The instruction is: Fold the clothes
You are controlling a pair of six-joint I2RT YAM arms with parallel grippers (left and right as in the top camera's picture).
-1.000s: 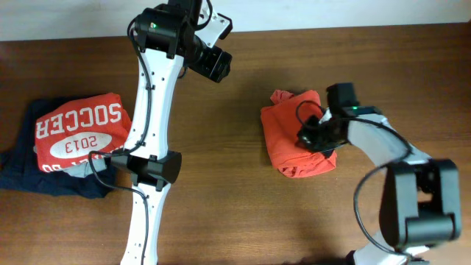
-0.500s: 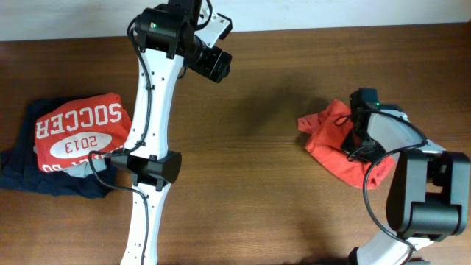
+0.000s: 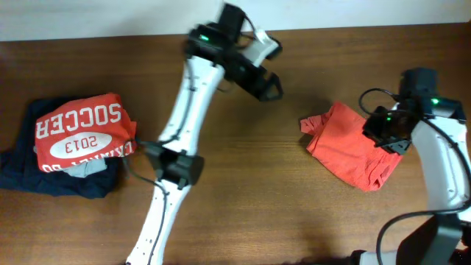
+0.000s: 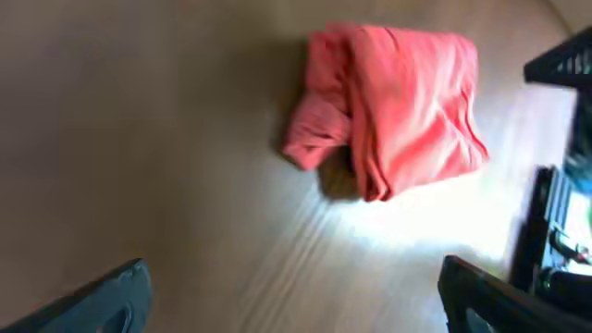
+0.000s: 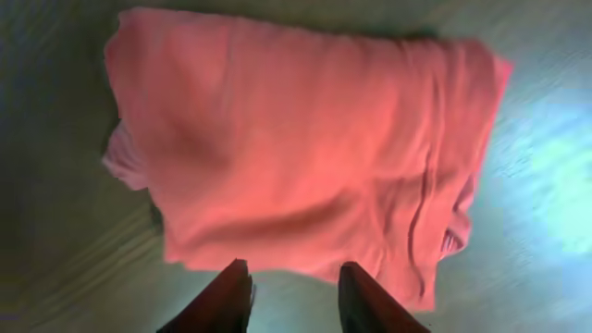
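The clothes, one orange-red T-shirt, lie as a folded, slightly rumpled bundle on the wooden table right of centre, plain side up. My right gripper hovers at the bundle's right edge. In the right wrist view its fingers stand apart just off the shirt's near hem, with only table between them at the gripper. My left gripper hangs over bare wood up and left of the shirt. Its jaws are wide open at the gripper, and the shirt lies ahead of it.
A red shirt with white "SOCCER 2013" print lies on a dark navy garment at the table's far left. The left arm's white links cross the table's middle. A pale wall runs behind the back edge.
The right gripper dragged the shirt rightward, then let go and drew back toward the right. The left arm swung right toward the shirt, and its jaws opened wider.
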